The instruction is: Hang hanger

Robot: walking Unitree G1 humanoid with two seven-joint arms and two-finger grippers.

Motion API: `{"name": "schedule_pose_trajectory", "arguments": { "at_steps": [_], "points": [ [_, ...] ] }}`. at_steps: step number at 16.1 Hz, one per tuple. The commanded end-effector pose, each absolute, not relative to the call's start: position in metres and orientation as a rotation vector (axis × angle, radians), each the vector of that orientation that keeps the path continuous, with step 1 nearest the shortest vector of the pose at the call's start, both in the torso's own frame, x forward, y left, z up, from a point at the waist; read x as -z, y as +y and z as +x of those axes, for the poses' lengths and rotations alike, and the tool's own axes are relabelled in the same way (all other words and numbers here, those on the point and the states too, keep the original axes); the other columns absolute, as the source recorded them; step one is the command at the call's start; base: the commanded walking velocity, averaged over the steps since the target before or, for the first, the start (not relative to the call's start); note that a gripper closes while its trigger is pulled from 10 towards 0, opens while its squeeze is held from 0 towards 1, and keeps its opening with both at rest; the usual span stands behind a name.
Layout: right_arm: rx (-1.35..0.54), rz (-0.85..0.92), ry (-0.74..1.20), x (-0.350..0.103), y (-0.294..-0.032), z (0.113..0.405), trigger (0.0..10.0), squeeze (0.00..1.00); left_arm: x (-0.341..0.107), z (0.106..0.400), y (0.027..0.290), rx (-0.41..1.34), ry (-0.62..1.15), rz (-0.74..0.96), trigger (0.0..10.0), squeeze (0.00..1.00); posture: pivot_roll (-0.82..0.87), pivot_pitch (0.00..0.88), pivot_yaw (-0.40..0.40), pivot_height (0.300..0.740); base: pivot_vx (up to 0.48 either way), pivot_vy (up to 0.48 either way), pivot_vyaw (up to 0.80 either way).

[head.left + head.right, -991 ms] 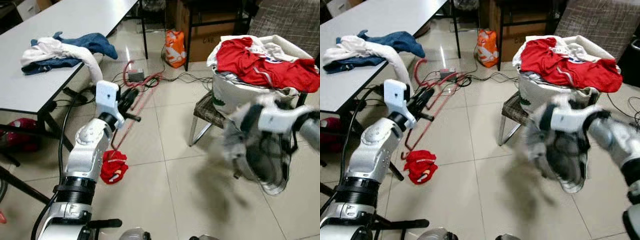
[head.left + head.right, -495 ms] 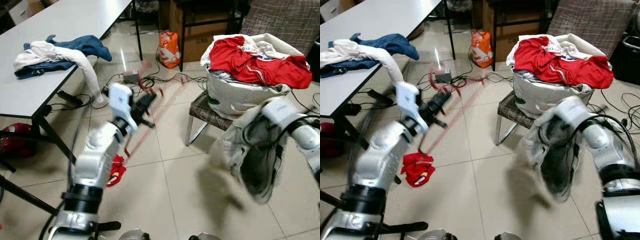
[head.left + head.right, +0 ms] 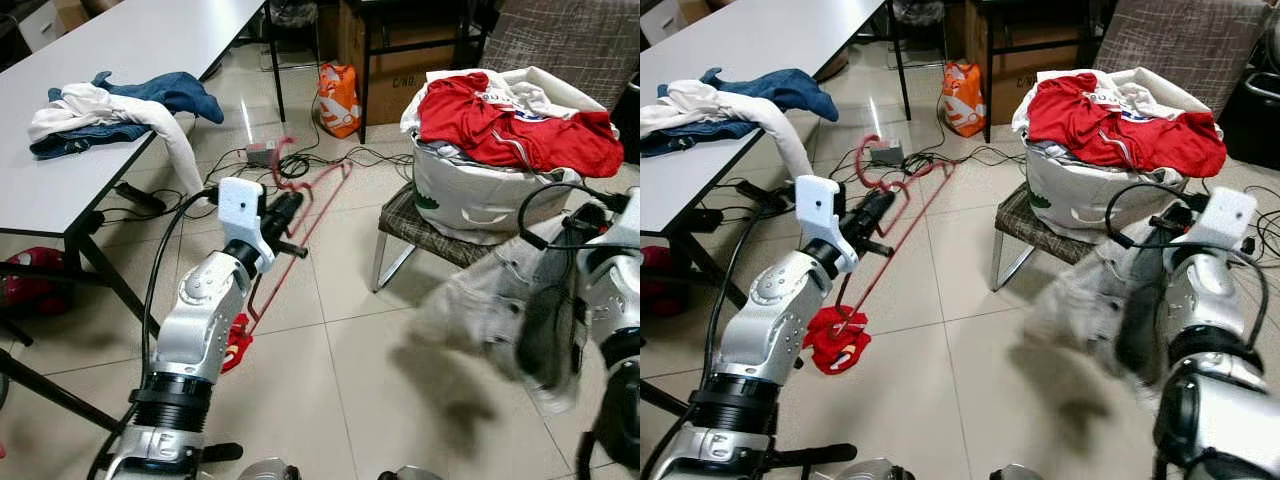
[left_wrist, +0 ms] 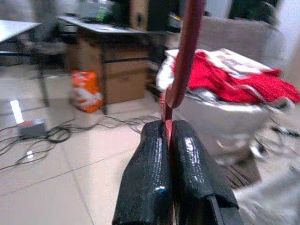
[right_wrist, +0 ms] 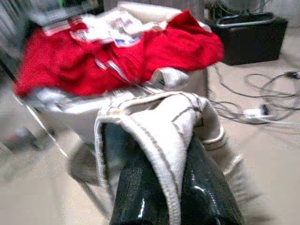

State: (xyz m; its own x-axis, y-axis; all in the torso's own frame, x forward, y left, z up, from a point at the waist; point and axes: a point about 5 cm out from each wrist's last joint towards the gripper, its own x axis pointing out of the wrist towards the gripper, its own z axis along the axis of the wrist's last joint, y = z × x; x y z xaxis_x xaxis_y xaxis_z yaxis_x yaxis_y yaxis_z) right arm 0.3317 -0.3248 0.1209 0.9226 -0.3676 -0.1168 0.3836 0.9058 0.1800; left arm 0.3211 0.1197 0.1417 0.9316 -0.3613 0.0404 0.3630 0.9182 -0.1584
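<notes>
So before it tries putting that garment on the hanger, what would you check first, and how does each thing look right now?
1. Left pincer shut on the red hanger: ok.
2. Right pincer gripping the pale garment: ok, fabric is pinched between its fingers.
3. Garment's neck opening found and spread: cannot tell, it is blurred and bunched.
4. Hanger clear of the cables on the floor: cannot tell, the views don't settle the gap between them.
5. Hanger and garment close enough to meet: not ok, they are well apart, one on each side.
6. Somewhere to hang it: cannot tell.
</notes>
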Motion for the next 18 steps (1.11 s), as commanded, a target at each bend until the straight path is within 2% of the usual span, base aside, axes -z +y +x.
{"name": "schedule_pose_trajectory", "arguments": {
  "at_steps": [1, 3, 4, 6, 8, 10, 13, 17, 18],
  "points": [
    [0.374, 0.242, -0.045, -0.143, -0.322, 0.337, 0.0, 0.0, -0.145, 0.326, 0.123, 0.291, -0.02, -0.179, 10.0, 0.0, -0.07, 0.0, 0.068, 0.74, 0.0, 0.0, 0.0],
    [0.345, 0.262, -0.066, -0.143, -0.309, 0.338, 0.0, 0.0, -0.138, 0.325, 0.118, 0.24, 0.004, -0.22, 10.0, 0.0, -0.08, 0.0, 0.068, 0.74, 0.0, 0.0, 0.0],
    [0.294, 0.274, -0.074, -0.145, -0.295, 0.341, 0.0, 0.0, -0.133, 0.322, 0.107, 0.251, 0.026, -0.225, 10.0, 0.0, -0.08, 0.0, 0.07, 0.74, 0.0, 0.0, 0.0],
    [0.246, 0.251, -0.067, -0.149, -0.291, 0.343, 0.0, 0.0, -0.133, 0.32, 0.101, 0.298, 0.008, -0.172, 10.0, 0.0, -0.08, 0.0, 0.069, 0.74, 0.0, 0.0, 0.0],
    [0.224, 0.212, -0.065, -0.154, -0.293, 0.344, 0.0, 0.0, -0.135, 0.32, 0.099, 0.353, -0.007, -0.147, 10.0, 0.0, -0.08, 0.0, 0.07, 0.74, 0.0, 0.0, 0.0],
    [0.153, 0.075, -0.082, -0.178, -0.304, 0.348, 0.0, 0.0, -0.152, 0.326, 0.103, 0.519, -0.064, -0.078, 10.0, 0.0, -0.08, 0.0, 0.067, 0.74, 0.0, 0.0, 0.0],
    [0.154, -0.018, -0.101, -0.196, -0.314, 0.351, 0.0, 0.0, -0.166, 0.332, 0.11, 0.547, -0.092, -0.06, 10.0, 0.0, -0.08, 0.0, 0.063, 0.74, 0.0, 0.0, 0.0],
    [0.242, -0.081, -0.151, -0.217, -0.326, 0.356, 0.0, 0.0, -0.181, 0.327, 0.107, 0.652, -0.107, -0.172, 10.0, 0.0, -0.07, 0.0, 0.056, 0.74, 0.0, 0.0, 0.0],
    [0.247, -0.104, -0.16, -0.22, -0.319, 0.362, 0.0, 0.0, -0.185, 0.317, 0.099, 0.756, -0.097, -0.259, 10.0, 0.0, -0.07, 0.0, 0.055, 0.74, 0.0, 0.0, 0.0]
  ]
}}
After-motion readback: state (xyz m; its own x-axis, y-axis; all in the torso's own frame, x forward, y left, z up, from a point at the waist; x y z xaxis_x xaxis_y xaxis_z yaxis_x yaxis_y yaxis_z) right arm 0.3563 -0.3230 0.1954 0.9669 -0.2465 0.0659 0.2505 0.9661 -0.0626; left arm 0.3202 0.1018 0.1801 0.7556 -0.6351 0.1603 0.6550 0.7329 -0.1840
